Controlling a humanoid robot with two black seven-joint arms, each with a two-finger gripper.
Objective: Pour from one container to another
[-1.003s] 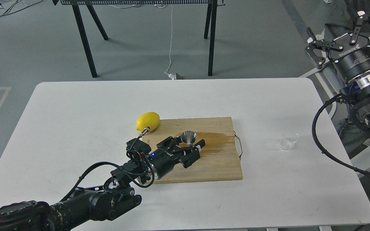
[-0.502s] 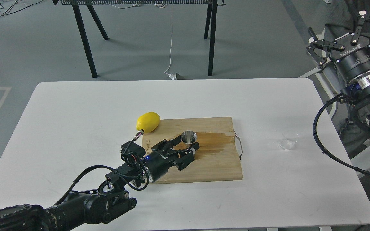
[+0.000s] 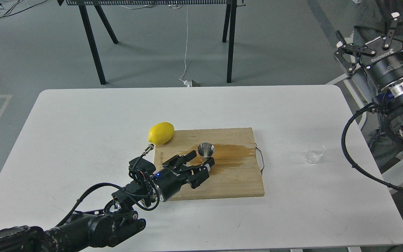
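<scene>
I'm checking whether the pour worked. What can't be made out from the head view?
- Jigger: interior too small and shiny to show liquid; left gripper hides its base.
- Clear cup: too small and transparent to tell contents.
- Right arm: partly cut by the edge.

Jigger (image 3: 205,150) on board (image 3: 236,182), lemon (image 3: 161,133) left, cup (image 3: 314,153) right, seemingly upright.

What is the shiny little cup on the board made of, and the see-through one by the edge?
The shiny hourglass-shaped jigger looks like polished steel: it mirrors light. The small see-through cup is clear glass or plastic; I cannot tell which. The table shows through it.
</scene>
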